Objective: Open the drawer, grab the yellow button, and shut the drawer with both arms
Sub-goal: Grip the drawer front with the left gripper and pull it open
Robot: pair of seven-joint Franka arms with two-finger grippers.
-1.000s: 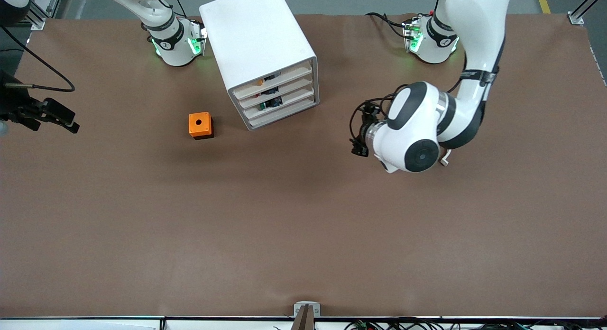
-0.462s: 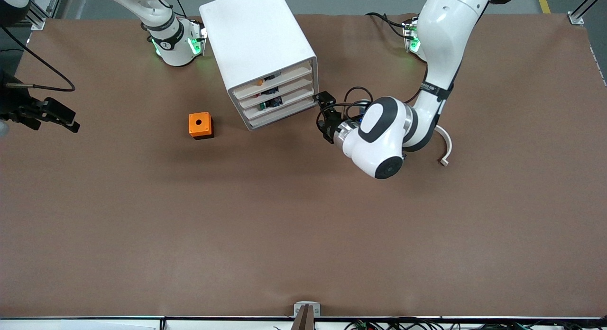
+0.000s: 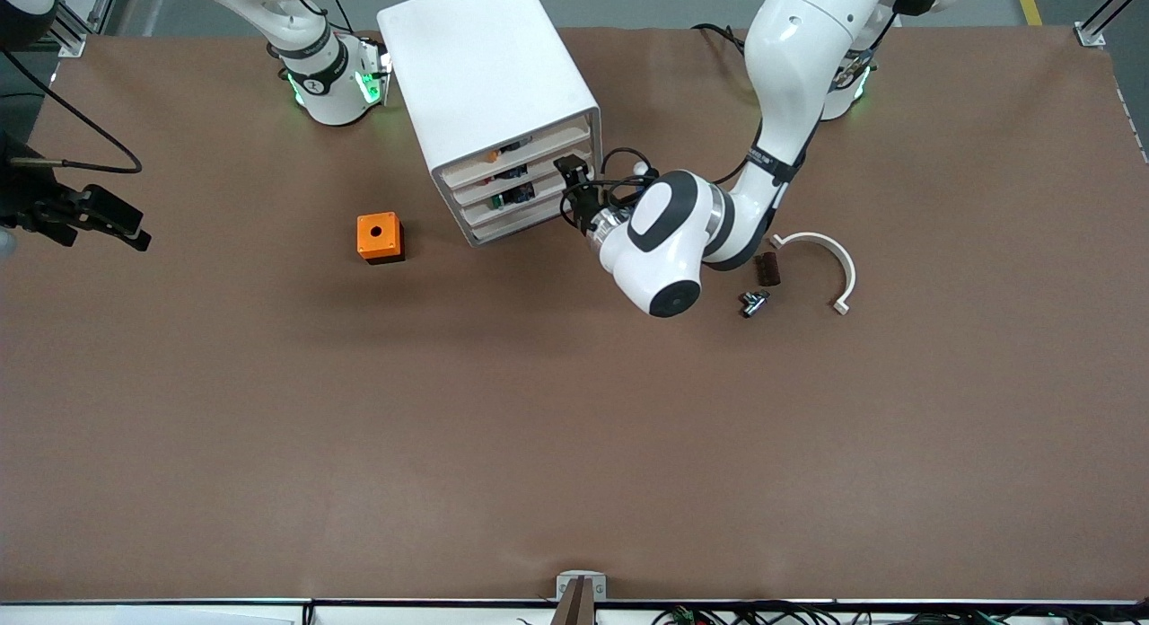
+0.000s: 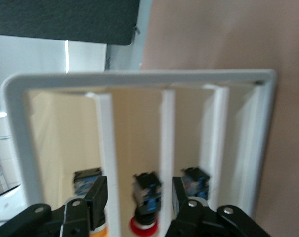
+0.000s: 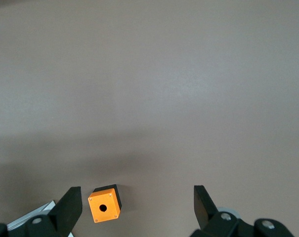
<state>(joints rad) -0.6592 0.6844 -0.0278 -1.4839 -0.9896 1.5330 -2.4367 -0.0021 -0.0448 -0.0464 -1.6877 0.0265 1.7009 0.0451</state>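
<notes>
Left gripper (image 3: 569,180) at cabinet (image 3: 489,77) front, upper centre, fingers apart, holding nothing; right gripper (image 5: 138,203) spread wide, waiting over orange cube (image 5: 105,204).

cabinet (image 3: 489,77): I see smooth white plastic, slightly glossy
table (image 3: 539,427): matt brown covering
orange cube (image 3: 379,237): matt plastic

Place: a robotics lab or test cell
Worktop (image 3: 574,445): one wide brown mat-covered surface, edged with aluminium frame posts (image 3: 1100,19) at its corners
Machines: two white robot arms (image 3: 790,77) bolted at the edge, their bases (image 3: 337,86) lit green
Wiring: loose black cables (image 3: 90,136) and a connector strip along the nearest edge
Floor: grey, with a yellow safety line (image 3: 1028,1)
</notes>
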